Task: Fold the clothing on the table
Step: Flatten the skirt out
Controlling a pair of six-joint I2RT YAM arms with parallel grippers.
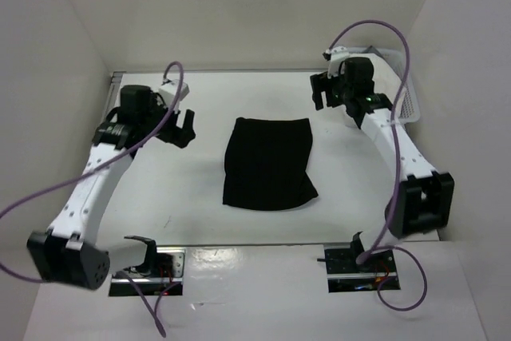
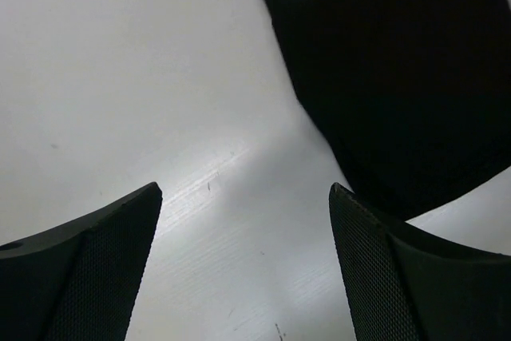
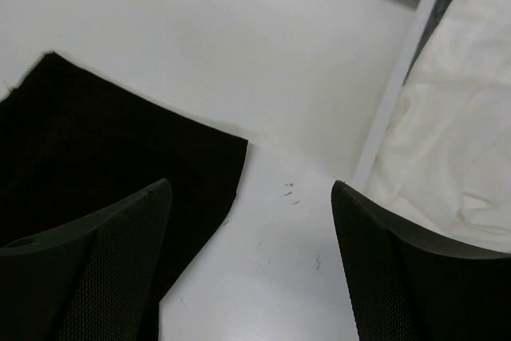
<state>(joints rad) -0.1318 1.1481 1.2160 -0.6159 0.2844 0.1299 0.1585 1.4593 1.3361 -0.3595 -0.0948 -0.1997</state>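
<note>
The left claw hangs over the white bench, its two dark, mesh-textured fingers spread wide with only bare bench between them. The black clothing lies flat beyond the right-hand finger, one corner pointing away. That fingertip seems just short of the cloth's edge, though contact is hard to judge.

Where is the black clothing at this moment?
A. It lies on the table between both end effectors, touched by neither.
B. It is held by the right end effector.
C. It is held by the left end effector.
A: the clothing lies on the table, with the left end effector and right end effector open on either side, apart from it.
</note>
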